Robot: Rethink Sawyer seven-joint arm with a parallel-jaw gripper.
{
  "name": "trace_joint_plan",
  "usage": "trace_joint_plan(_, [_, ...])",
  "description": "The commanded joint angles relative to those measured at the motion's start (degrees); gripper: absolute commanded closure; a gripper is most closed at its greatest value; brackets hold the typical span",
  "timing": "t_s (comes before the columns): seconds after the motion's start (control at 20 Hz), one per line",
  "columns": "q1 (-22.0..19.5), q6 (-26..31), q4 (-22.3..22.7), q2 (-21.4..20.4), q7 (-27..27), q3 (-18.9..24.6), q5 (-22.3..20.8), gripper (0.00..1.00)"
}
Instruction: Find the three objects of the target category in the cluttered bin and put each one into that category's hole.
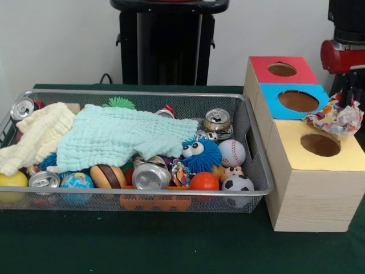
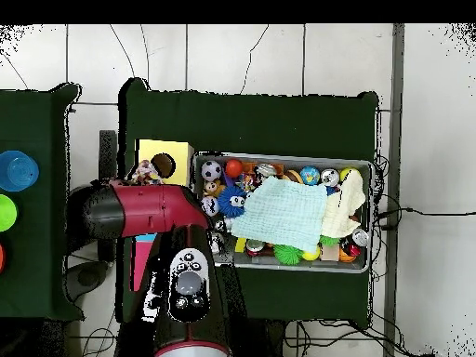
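Gripper [image 1: 351,91] clamped on floral cloth [image 1: 333,119]. Front view: cloth sits at 1 o'clock of yellow hole [image 1: 320,144]. You'd better shift it twd 7 o'clock and centre it before release, so it doesn't snag the rim.

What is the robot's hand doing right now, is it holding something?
Gripper: it sits by the yellow hole with a colorful crumpled cloth bunched at it, and it is closed, holding the cloth.
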Motion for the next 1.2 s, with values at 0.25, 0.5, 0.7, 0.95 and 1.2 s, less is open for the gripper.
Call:
trace_joint_plan(0.25, [-1.66,2.13,2.56,1.28,10.54,0.26,1.32,1.0])
trace_joint_plan(0.5, [-1.34,2.35,0.96,2.18,10.83,-0.24,1.19,1.0])
trace_joint_plan(0.7, [-0.81,2.67,-0.47,2.88,11.3,-1.0,1.01,1.0])
trace_joint_plan(0.95, [-0.47,6.78,-4.56,4.03,11.69,-2.16,1.4,1.0])
trace_joint_plan(1.2, [-0.86,11.72,-7.15,3.83,11.37,-2.88,1.54,1.0])
